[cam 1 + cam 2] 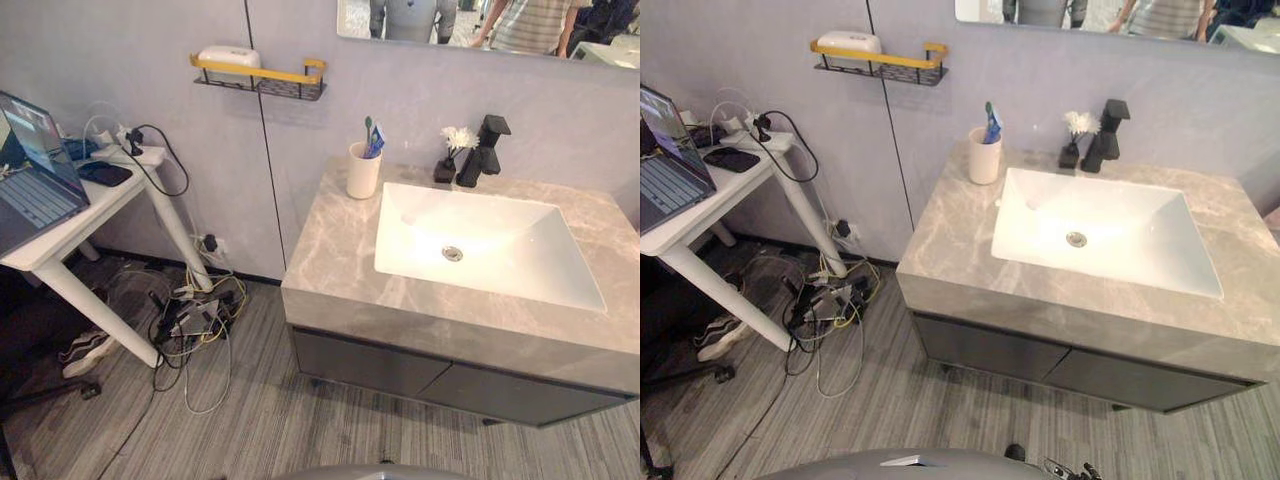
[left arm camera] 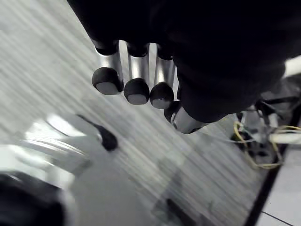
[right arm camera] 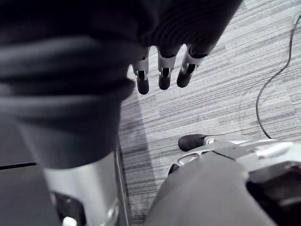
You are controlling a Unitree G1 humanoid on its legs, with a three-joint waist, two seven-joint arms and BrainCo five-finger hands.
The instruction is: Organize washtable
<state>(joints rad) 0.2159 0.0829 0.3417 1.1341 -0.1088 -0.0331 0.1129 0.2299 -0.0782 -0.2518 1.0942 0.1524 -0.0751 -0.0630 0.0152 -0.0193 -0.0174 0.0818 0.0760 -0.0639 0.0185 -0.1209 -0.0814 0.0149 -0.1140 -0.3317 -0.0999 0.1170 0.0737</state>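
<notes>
Left hand (image 2: 136,70): fingers hang straight and loose, thumb apart, nothing in the grasp; striped grey floor (image 2: 56,80) under the tips. Past this hand, a cable tangle (image 2: 256,141) with yellow strands lies on the floor. Right hand (image 3: 164,70): fingers straight, pointing down at the same floor, released, carrying nothing. The wrist views give the two hands and the floor; the eye views give the washtable ahead of them. Nearest there, on the left hand's side, the tangle again, at the foot of a white side table (image 1: 60,240) that bears a laptop (image 1: 35,170). Ahead of both hands and well apart from them, the grey marbled worktop (image 1: 340,250) with a white sink (image 1: 560,280) set in it, toward the right hand's side. At the worktop's back, on the left-hand side and just beside the sink's corner, a cream cup (image 1: 362,172) stands upright, holding a toothbrush (image 1: 367,130) and a blue tube (image 1: 376,143). Behind the sink, a small black vase (image 1: 445,170) with a white flower (image 1: 458,137) is just beside the black faucet (image 1: 483,150). Farther, on the wall to the left-hand side, a yellow-railed shelf (image 1: 262,78) carries a white box (image 1: 229,56). Farthest, a mirror (image 1: 400,20) reflects a person in a striped shirt (image 1: 525,22).
</notes>
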